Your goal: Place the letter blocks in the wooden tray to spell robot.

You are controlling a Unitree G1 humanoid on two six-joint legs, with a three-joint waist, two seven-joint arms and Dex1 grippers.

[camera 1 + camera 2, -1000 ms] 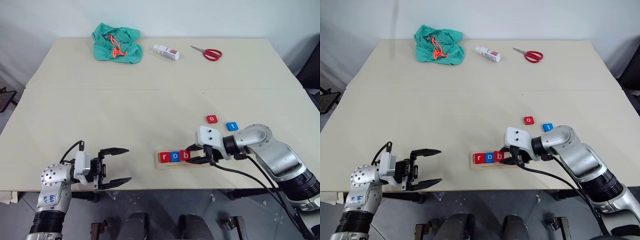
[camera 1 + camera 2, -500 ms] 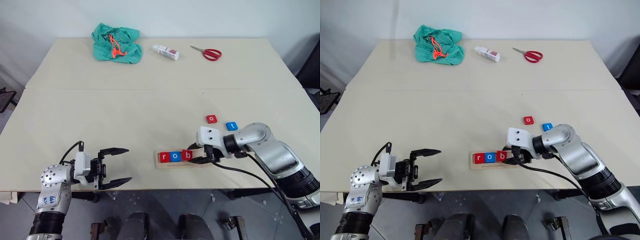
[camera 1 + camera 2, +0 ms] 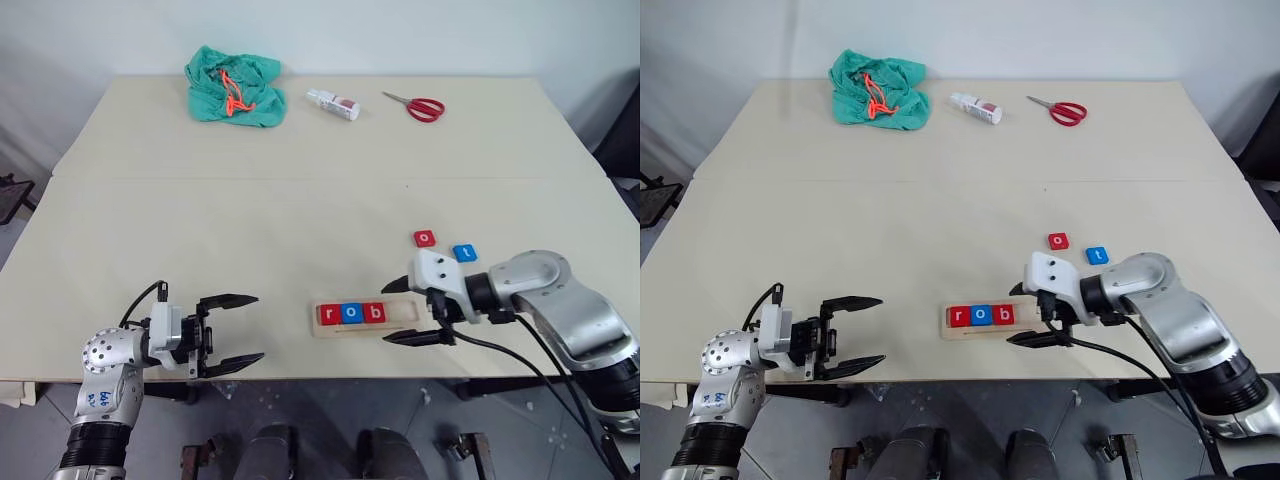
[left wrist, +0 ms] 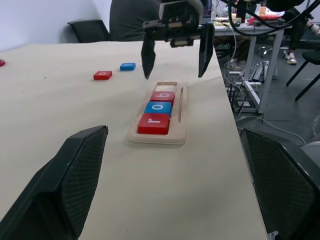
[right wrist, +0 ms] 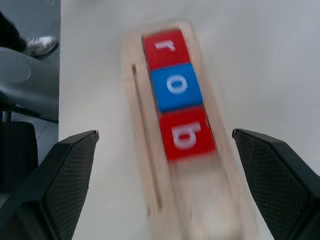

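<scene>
On beige table [image 3: 300, 200]: wooden tray [image 3: 400, 315], scissors [image 3: 416, 104], green cloth [image 3: 232, 84].

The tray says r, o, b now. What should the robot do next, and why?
Probably reach the right gripper, open and empty beside the wooden tray, to the loose red o tile lying on the table. The tray holds the red r, blue o and red b, so the next letter is that o; the blue t tile comes last.
</scene>
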